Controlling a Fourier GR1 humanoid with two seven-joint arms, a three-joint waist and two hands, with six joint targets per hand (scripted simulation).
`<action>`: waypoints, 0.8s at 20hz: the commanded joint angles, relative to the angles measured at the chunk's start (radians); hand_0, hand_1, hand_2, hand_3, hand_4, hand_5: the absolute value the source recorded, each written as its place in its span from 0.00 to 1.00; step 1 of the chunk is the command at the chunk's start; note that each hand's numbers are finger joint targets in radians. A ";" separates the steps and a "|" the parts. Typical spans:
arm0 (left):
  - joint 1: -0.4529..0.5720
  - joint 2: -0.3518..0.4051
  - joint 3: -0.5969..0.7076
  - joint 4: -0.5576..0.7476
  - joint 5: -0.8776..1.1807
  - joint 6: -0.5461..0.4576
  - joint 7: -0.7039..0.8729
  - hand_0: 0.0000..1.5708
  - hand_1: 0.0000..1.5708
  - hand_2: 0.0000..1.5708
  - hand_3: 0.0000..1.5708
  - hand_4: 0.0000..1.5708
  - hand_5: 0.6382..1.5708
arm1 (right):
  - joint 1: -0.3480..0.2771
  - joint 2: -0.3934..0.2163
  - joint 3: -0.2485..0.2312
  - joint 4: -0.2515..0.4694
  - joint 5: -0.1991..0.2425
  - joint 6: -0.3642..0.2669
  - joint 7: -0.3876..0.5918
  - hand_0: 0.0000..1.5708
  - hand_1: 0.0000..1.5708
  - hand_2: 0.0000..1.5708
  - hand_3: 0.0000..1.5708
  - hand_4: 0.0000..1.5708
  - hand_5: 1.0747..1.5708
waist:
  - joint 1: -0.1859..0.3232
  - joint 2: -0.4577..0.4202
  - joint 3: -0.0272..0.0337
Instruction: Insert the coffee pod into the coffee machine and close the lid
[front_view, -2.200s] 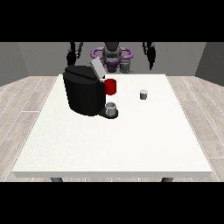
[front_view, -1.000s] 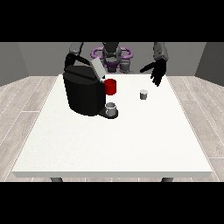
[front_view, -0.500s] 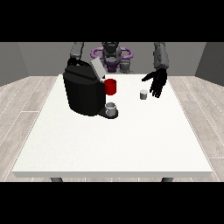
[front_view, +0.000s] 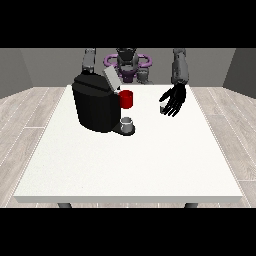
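A black coffee machine (front_view: 96, 105) stands on the white table (front_view: 130, 160) at the back left, its grey lid (front_view: 111, 78) tilted open. It has a red part (front_view: 127, 99) on its front and a grey cup (front_view: 128, 123) on its drip stand. The small grey coffee pod (front_view: 163, 108) sits on the table, mostly covered by the hand at the view's right (front_view: 173, 101). That hand is open with fingers spread downward, right beside the pod. The hand at the view's left is hidden behind the machine; only its arm (front_view: 89, 61) shows.
The robot's torso (front_view: 128, 65) stands behind the table's far edge. The table's wide front half stretches towards the camera. A wooden floor surrounds the table.
The hand at the view's right has come forward from behind the table's far edge and moved inward to the pod, now partly covering it. The machine and lid have not moved.
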 joint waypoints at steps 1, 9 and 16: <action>-0.018 -0.016 -0.031 0.024 -0.093 0.117 -0.045 0.68 0.68 0.70 0.58 0.29 1.00 | -0.008 -0.021 -0.021 0.040 -0.015 0.025 -0.063 0.00 0.00 0.00 0.00 0.00 1.00 | -0.010 0.034 0.0002; -0.066 -0.011 -0.099 0.158 -0.229 0.076 0.030 0.56 0.56 0.65 0.56 0.22 1.00 | -0.018 0.004 0.023 0.032 -0.015 0.033 -0.020 0.00 0.00 0.00 0.00 0.00 1.00 | -0.060 0.004 0.0001; -0.109 -0.015 -0.127 0.186 -0.302 -0.002 0.029 0.48 0.48 0.62 0.54 0.25 1.00 | -0.042 -0.021 -0.070 0.150 -0.067 0.045 -0.053 0.00 0.00 0.00 0.00 0.00 1.00 | -0.003 -0.037 0.0004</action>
